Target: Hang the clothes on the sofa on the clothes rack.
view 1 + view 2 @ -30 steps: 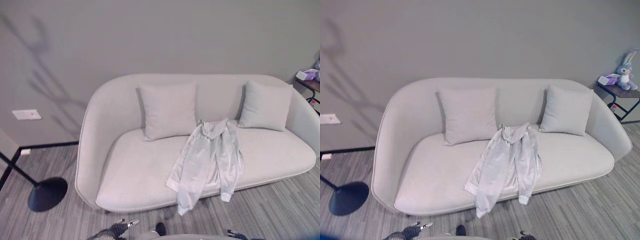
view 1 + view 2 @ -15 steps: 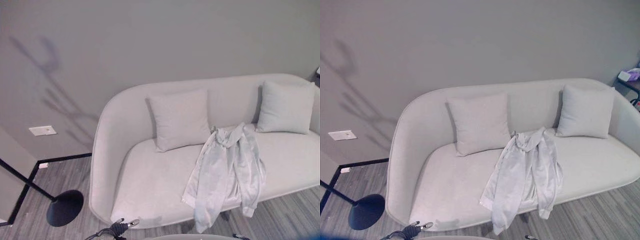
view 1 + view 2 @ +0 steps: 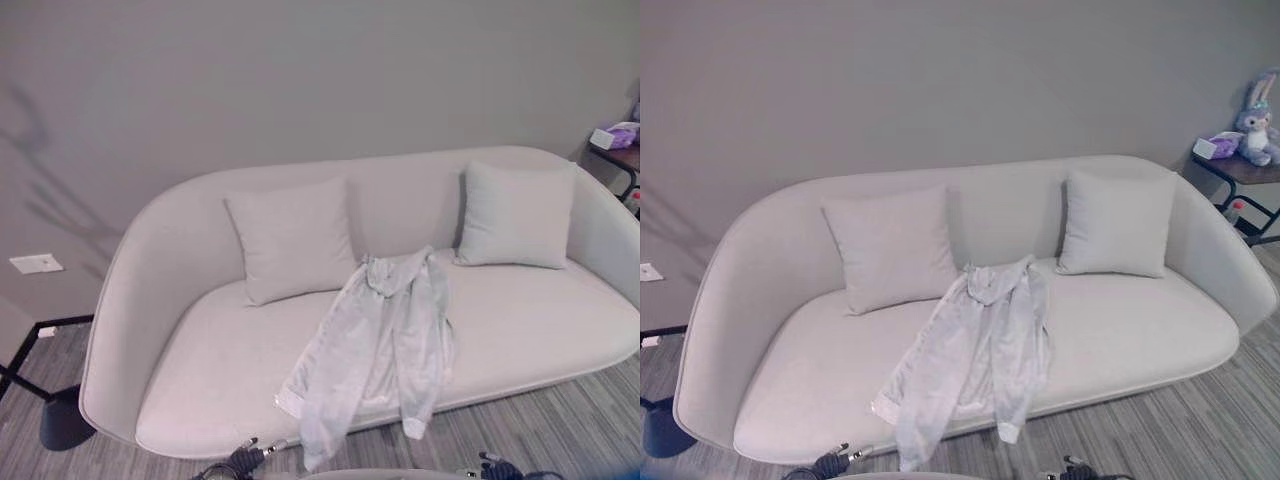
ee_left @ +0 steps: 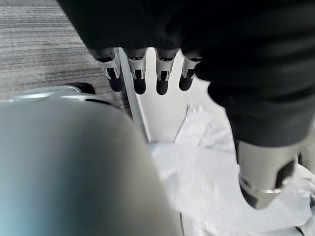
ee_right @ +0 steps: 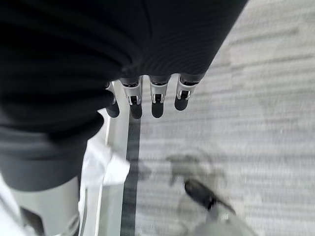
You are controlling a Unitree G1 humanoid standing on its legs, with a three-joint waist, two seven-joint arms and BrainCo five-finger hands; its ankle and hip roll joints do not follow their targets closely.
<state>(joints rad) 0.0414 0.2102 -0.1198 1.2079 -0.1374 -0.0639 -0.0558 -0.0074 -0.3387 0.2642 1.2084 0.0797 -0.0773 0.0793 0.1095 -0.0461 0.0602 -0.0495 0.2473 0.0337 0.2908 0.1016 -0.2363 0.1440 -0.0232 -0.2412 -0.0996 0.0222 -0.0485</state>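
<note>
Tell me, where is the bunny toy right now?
In the right eye view the bunny toy sits on a small dark side table at the far right, just past the sofa's right end, against the grey wall.

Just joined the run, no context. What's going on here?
Nothing is being handled yet. The robot faces a pale sofa where a light grey garment lies draped over the seat's front edge, between two cushions, sleeves hanging toward the floor. The left hand and right hand hang low with relaxed, straight fingers, holding nothing. A side table with a plush rabbit stands at the sofa's right end.
</note>
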